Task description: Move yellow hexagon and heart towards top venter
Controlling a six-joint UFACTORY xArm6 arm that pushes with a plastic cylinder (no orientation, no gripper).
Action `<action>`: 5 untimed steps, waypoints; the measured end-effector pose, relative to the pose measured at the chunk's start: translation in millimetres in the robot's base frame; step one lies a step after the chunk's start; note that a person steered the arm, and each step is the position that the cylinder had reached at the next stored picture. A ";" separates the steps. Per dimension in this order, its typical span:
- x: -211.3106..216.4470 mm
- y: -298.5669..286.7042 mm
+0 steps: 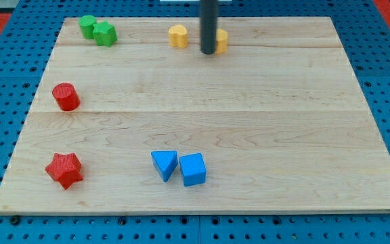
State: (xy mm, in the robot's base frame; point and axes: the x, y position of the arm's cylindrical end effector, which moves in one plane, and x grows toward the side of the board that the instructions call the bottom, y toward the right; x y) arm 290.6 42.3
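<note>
1. My tip (208, 51) is a bare rod with no claw, so it holds nothing. It touches the left side of one yellow block (221, 41), partly hidden, shape unclear, near the board's (283, 122) top edge.
2. The other yellow block (177, 36), apparently the heart, sits just left, apart.
3. Risk: pushing further right drives the hidden block away from top centre, widening the gap.
4. An upward shove could tip either block off the top edge.
</note>
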 end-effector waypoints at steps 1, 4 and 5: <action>25.6 -22.1; -35.4 -51.6; 2.7 -45.4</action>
State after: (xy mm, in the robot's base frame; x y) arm 293.4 -3.1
